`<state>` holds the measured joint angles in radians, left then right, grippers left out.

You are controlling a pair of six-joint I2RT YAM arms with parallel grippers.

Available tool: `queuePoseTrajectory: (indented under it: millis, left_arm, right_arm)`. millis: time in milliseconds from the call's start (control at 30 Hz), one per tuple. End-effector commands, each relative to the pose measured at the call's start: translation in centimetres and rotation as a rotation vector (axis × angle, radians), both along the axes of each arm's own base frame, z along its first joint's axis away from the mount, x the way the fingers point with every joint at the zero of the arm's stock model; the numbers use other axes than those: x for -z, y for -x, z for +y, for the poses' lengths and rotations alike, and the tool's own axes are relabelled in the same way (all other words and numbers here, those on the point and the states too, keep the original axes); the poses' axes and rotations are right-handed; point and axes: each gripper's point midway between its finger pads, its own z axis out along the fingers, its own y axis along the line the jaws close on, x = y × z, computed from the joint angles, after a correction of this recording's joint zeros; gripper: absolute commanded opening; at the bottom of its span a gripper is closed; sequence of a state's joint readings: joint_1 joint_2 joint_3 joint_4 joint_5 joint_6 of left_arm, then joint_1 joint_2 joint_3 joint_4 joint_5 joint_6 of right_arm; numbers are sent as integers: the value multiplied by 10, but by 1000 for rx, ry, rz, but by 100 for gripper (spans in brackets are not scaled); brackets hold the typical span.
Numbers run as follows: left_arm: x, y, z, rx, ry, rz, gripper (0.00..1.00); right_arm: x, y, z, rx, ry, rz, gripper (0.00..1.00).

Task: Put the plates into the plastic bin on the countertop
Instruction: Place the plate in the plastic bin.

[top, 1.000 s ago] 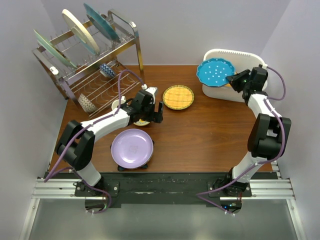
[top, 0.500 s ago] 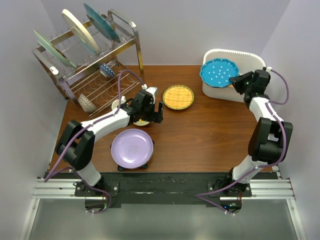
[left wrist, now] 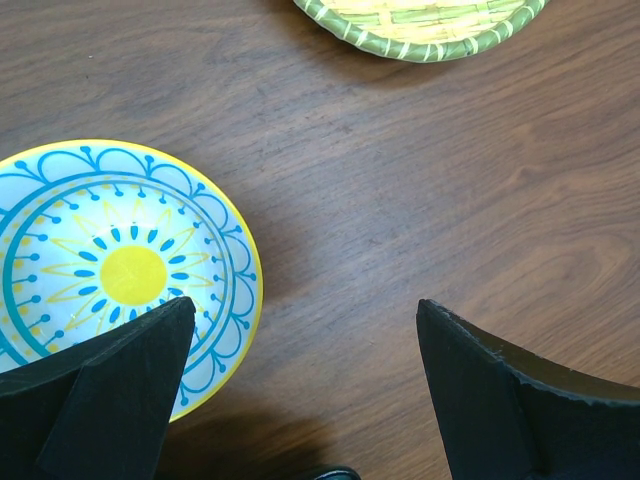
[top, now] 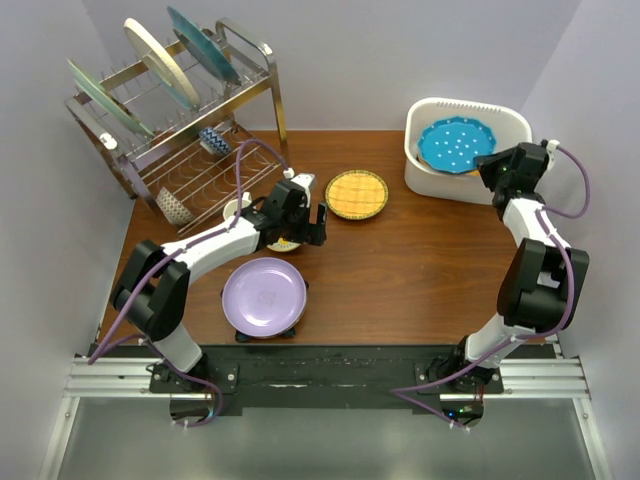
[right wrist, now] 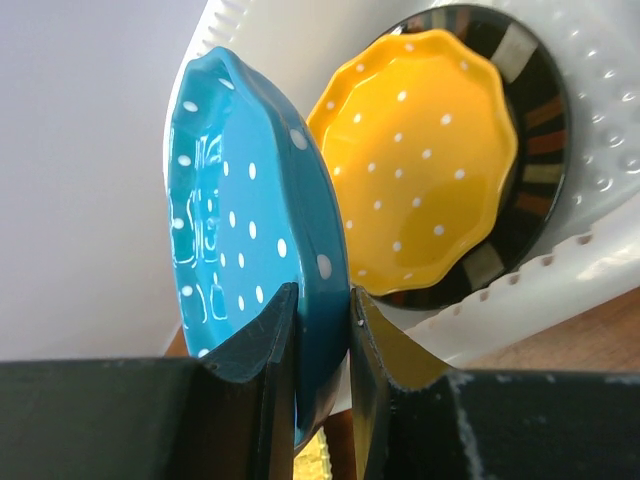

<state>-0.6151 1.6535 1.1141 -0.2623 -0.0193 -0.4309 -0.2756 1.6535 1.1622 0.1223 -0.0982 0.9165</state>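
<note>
My right gripper is shut on the rim of the blue dotted scalloped plate and holds it over the white plastic bin. In the right wrist view the fingers clamp the blue plate, tilted on edge. Below it an orange dotted plate lies on a dark patterned plate inside the bin. My left gripper is open and empty, low over the countertop. A lavender plate and a yellow-brown patterned plate lie on the countertop.
A small white bowl with a yellow centre sits by my left gripper's left finger. The wire dish rack at the back left holds a mint green plate, a beige plate and a dark-blue plate on edge.
My right gripper has carried the blue dotted plate to the right, from the bin's left edge to over its middle. The left arm has not moved.
</note>
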Motion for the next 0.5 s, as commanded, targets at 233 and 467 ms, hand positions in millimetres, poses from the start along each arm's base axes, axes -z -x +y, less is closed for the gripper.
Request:
queuePoseTrajectory:
  millis: [233,467]
  left_arm:
    - [0,-5,2,-6,6,-21,98]
    - [-1,-7,1,-7,5,-22,97]
  right_arm:
    - [-68,-13,-21,84,54,-220,0]
    - [-55,-22,-26,102,51,-206,0]
